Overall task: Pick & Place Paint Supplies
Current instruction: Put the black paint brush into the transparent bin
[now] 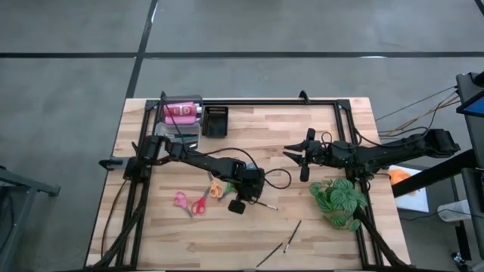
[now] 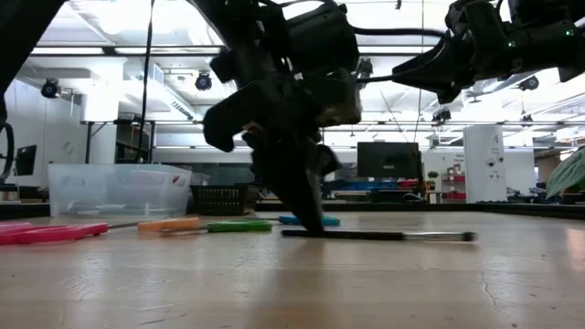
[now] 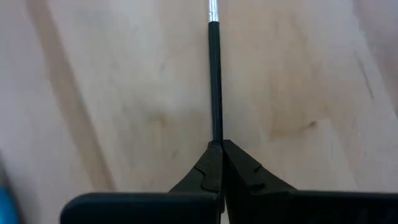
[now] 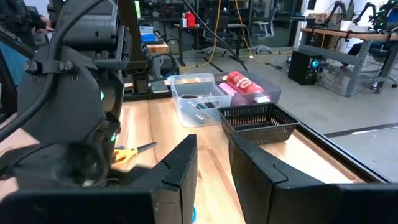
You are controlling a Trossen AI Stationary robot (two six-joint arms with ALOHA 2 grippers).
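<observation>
Pale butcher-block wood forms the table (image 1: pixel 249 143), framed by black rails and standing on a grey concrete floor; the low view looks past it into a bright workshop with desks and monitors. Two dark arms work over it. The left gripper (image 3: pixel 219 149) is down on the wood just below table centre, its fingers pinched together on the black brush (image 3: pixel 215 81), which lies flat on the boards with its silver ferrule pointing toward 4 o'clock. The right gripper (image 4: pixel 212 152) hangs above the table toward 2 o'clock from centre, its fingers apart with nothing between them. One green leafy plant (image 1: pixel 338 199) sits at 4 o'clock. One clear tub (image 1: pixel 181 121) and one greyish tub stand at 11 o'clock, with one pink bottle (image 1: pixel 180 111) and a red one visible in the greyish one; one black basket (image 1: pixel 215 121) sits just beside them. Three pairs of scissors lie at 8 o'clock: pink-handled scissors (image 1: pixel 189 202), red-handled scissors and orange-handled scissors (image 1: pixel 217 189). Two more thin brushes (image 1: pixel 281 245) lie at 5 o'clock near the front edge.
</observation>
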